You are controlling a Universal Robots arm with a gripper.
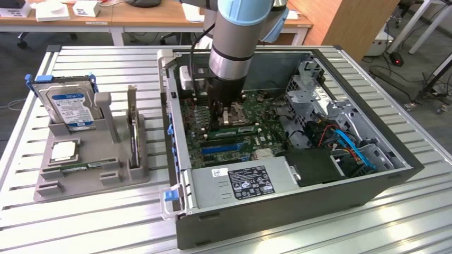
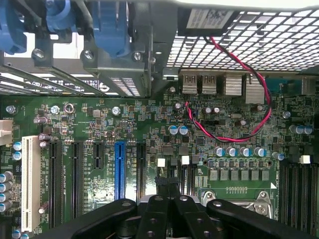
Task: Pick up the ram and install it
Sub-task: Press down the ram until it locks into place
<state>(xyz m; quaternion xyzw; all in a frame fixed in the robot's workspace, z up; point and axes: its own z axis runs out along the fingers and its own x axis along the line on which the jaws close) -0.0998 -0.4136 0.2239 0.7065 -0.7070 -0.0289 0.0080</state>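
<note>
Gripper [image 1: 227, 117] shut, fingers together, nothing seen between them. It is low over the motherboard [image 2: 149, 134]. Ram [image 1: 238, 129] looks to lie just beside its tip, whether seated I cannot tell. Judged light, stiff, fragile — hold by the long edges, not the chips.

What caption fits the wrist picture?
Shut gripper hovering over the green motherboard inside the computer case.

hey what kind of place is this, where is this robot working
Most likely a robotics lab or workshop. An open computer case lies on a slatted metal table, a grey fixture holds a hard drive and other parts, and wooden desks with office gear stand behind.
</note>
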